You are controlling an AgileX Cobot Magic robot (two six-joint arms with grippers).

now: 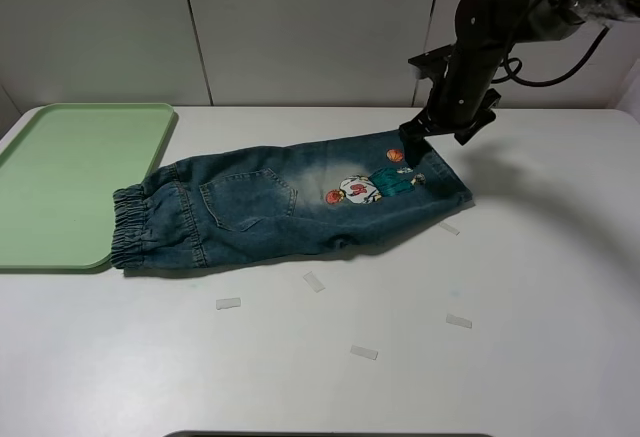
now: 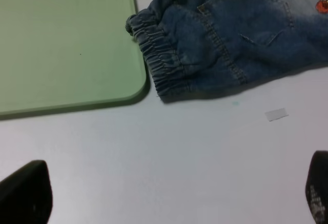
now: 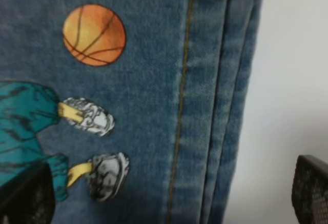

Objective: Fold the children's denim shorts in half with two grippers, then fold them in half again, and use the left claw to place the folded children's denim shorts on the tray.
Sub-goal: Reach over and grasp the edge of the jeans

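Exterior high: Shorts (image 1: 280, 207) lie flat on the white table (image 1: 520, 297), patch side up, waistband toward the tray (image 1: 60, 177) and just beside its rim, hem end away from it. Nothing lies in the tray. Right gripper (image 1: 415, 147) hangs over the hem end, beside the cartoon patch (image 1: 375, 187); contact with the cloth cannot be told from here. A few small tape bits (image 1: 228, 303) sit on the table in front of the shorts.

Left wrist: Left gripper (image 2: 171, 193) is spread wide, one fingertip (image 2: 25, 196) at each side of the picture, nothing between them, bare table below. It is apart from the shorts. The gathered waistband (image 2: 164, 65) lies next to the tray's rounded corner (image 2: 138, 88). One tape bit (image 2: 277, 114) lies near the denim.

Right wrist: Right gripper (image 3: 169, 196) is spread wide and empty. One fingertip (image 3: 25, 198) is over the denim by the figure's shoes (image 3: 100, 147), the other over bare table past the stacked hem edges (image 3: 225, 106). A basketball print (image 3: 94, 35) shows beside the seam.
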